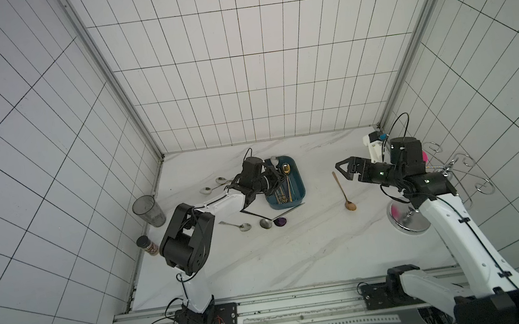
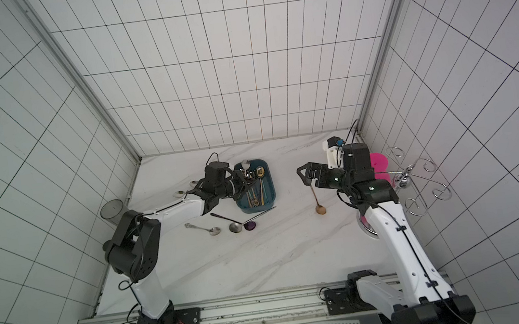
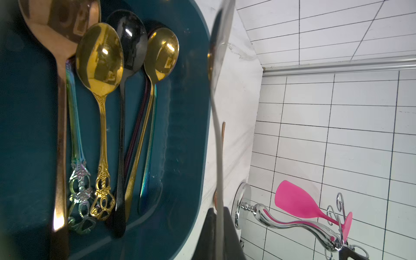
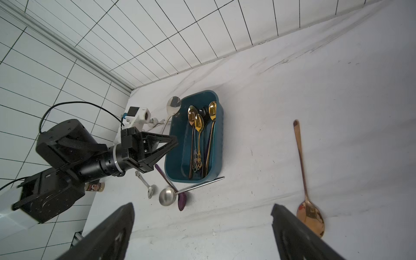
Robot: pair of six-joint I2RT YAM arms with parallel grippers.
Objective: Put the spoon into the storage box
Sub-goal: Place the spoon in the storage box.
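My left gripper (image 1: 274, 177) (image 2: 242, 179) (image 3: 219, 212) is shut on the handle of a silver spoon (image 3: 221, 31) (image 4: 173, 105). The spoon's bowl (image 1: 273, 160) hangs over the far left rim of the dark teal storage box (image 1: 300, 183) (image 2: 272, 186) (image 3: 186, 117) (image 4: 217, 139). Several gold, black and iridescent spoons (image 3: 100, 58) lie inside the box. My right gripper (image 1: 343, 170) (image 2: 305, 176) (image 4: 201, 206) is open and empty above the table. It hovers near the handle end of a rose-gold spoon (image 1: 342, 189) (image 2: 315, 196) (image 4: 302, 171) lying on the marble.
In front of the box lie an ornate silver spoon (image 1: 238, 226), a round silver spoon (image 1: 266, 223) and a purple spoon (image 1: 281, 222). Two more spoons (image 1: 219, 180) lie behind the left arm. A grey tumbler (image 1: 149, 211) and a spice jar (image 1: 147, 246) stand at the left wall. A chrome rack (image 1: 457, 172) with a pink cup (image 2: 379, 164) stands at the right.
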